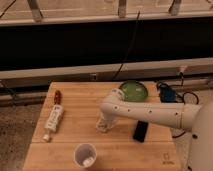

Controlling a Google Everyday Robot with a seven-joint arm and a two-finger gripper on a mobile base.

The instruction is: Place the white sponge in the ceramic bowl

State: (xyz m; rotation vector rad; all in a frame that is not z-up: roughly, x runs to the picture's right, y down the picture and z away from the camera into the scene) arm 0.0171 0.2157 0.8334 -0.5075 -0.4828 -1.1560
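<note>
The ceramic bowl is round, glossy and green, and stands at the back right of the wooden table. My white arm reaches in from the right. The gripper points down at the table's middle, to the front left of the bowl and about a hand's width from it. The white sponge does not show as a separate thing. A pale patch at the gripper's tip may be the sponge, but I cannot tell.
A black phone lies right of the gripper, under the arm. A white cup stands near the front edge. A white tube with a red cap lies at the left. Blue and black cables sit right of the bowl.
</note>
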